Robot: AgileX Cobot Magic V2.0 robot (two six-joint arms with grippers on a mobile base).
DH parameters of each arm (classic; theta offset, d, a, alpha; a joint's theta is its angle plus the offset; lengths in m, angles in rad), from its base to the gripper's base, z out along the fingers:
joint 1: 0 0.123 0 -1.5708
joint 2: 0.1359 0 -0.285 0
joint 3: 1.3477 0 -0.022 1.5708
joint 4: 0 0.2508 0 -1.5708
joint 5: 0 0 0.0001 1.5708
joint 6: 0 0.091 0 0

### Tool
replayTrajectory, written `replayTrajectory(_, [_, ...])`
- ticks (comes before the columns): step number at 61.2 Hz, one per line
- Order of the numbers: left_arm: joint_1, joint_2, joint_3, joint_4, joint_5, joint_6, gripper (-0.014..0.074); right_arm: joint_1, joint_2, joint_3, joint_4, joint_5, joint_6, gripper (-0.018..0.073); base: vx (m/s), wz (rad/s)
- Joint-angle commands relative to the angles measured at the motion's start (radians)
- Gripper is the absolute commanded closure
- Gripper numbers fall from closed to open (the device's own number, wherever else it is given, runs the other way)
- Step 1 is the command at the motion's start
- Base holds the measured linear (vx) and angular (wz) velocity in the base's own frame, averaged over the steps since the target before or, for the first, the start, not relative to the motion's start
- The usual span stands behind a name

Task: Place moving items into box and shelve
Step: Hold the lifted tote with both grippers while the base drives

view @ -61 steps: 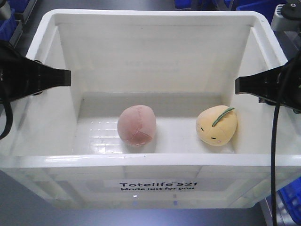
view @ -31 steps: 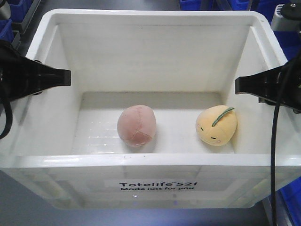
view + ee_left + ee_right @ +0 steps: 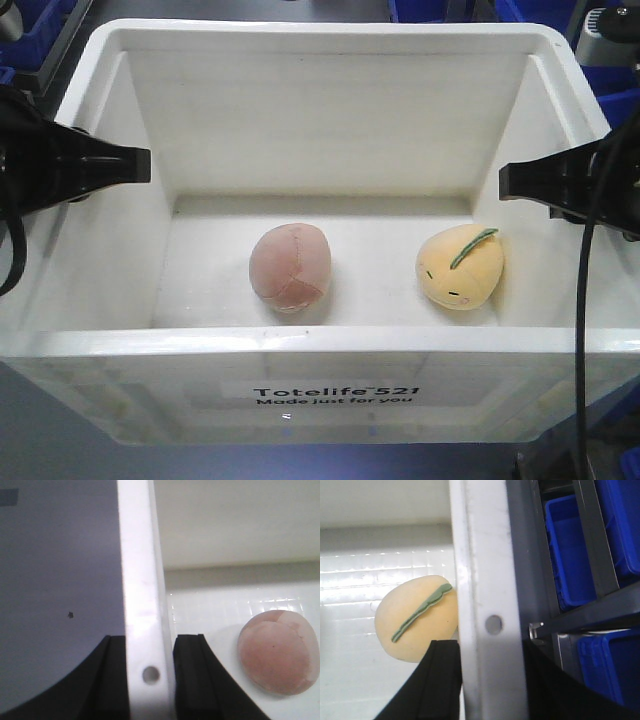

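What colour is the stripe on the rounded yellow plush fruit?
Green stripe, clearest in the right wrist view.

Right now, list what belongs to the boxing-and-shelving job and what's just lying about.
Job: white box, pink plush ball, yellow plush fruit, left end effector, right end effector (both gripping the box rim).
Lying about: right-side blue bins, far-left blue bins.

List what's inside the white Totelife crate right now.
Two plush toys lie apart on the crate floor: a pink seamed ball near the middle, a yellow fruit near the right wall. The near rim hides the floor strip right behind it.
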Motion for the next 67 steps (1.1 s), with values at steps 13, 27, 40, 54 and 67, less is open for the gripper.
replayTrajectory(13, [-0.012, -0.035, -0.044, 0.071, -0.112, 0.000, 0.0446, -0.002, -0.025, -0.039, -0.094, -0.060, 0.008, 0.0407, 0.39, -0.03])
replayTrajectory(27, [-0.012, -0.035, -0.044, 0.071, -0.112, 0.000, 0.0446, -0.002, -0.025, -0.039, -0.094, -0.060, 0.008, 0.0407, 0.39, -0.03])
replayTrajectory(40, [-0.012, -0.035, -0.044, 0.071, -0.112, 0.000, 0.0446, -0.002, -0.025, -0.039, -0.094, -0.060, 0.008, 0.0407, 0.37, 0.00])
replayTrajectory(54, [-0.012, -0.035, -0.044, 0.071, -0.112, 0.000, 0.0446, -0.002, -0.025, -0.039, -0.094, -0.060, 0.008, 0.0407, 0.35, 0.06])
replayTrajectory(67, [-0.012, -0.035, -0.044, 0.071, -0.112, 0.000, 0.0446, -0.002, -0.025, -0.039, -0.094, -0.060, 0.008, 0.0407, 0.33, 0.14])
